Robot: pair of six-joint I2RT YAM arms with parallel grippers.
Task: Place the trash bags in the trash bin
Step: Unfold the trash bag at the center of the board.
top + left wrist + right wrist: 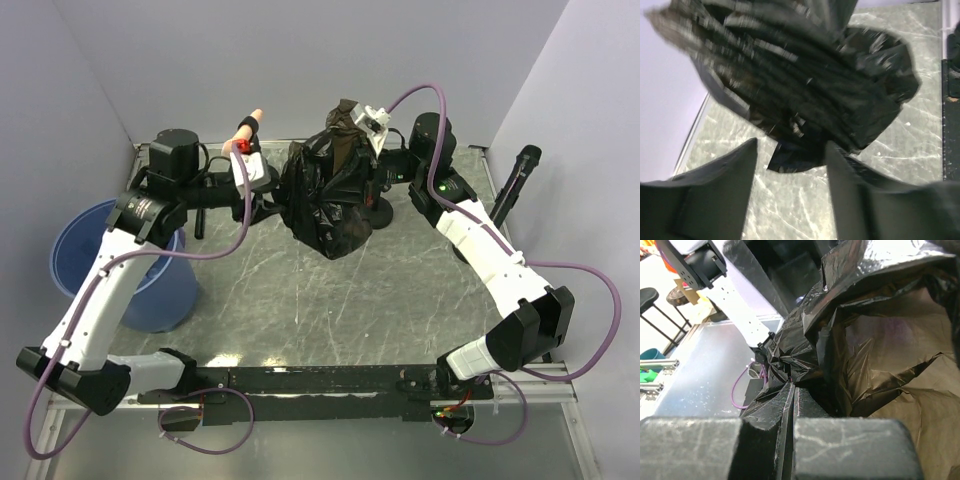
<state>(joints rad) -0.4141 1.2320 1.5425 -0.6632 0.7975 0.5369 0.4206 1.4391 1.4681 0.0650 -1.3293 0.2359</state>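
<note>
My right gripper [792,386] is clamped shut on a pinch of the black trash bag [325,200], holding it in the air above the back of the table [330,305]. My left gripper [792,146] sits at the bag's left side, jaws apart, with a fold of the bag hanging just ahead of them. The blue bin [150,295] stands at the table's left edge, well apart from the bag.

the trash bag [325,195] hangs over the back middle of the table [330,300], its top caught in the right gripper [368,122] above and to its right. the left gripper [272,198] is just beside the bag's left flank. the trash bin [165,295] stands at the table's left edge, well apart from the bag.
</note>
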